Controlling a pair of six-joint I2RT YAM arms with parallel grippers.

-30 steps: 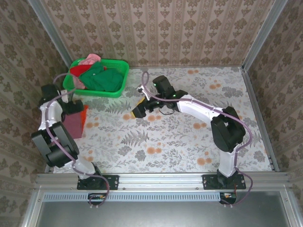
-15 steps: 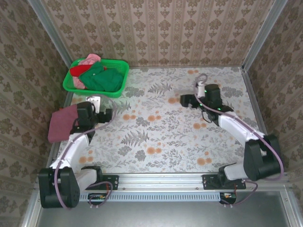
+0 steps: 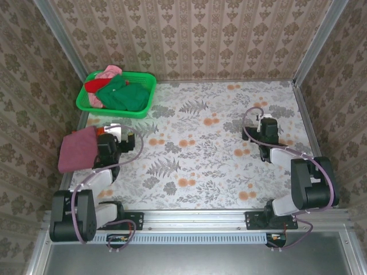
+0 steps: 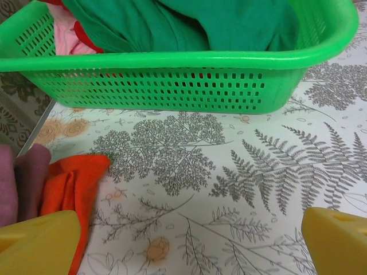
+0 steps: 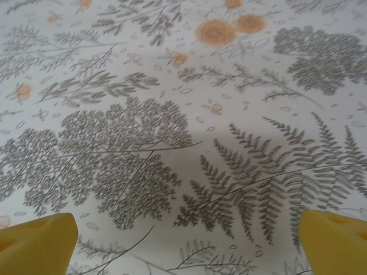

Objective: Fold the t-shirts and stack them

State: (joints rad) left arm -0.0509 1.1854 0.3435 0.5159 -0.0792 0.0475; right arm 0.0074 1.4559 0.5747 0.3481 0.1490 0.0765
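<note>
left claw (image 4: 186, 240) gapes wide beside orange-red t-shirt (image 4: 70, 184).

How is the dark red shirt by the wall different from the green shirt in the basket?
The maroon shirt is folded flat; the green shirt is crumpled. The maroon shirt lies at the left edge of the table; the green shirt sits in the basket with other clothes. Both are plain soft cloth.
</note>
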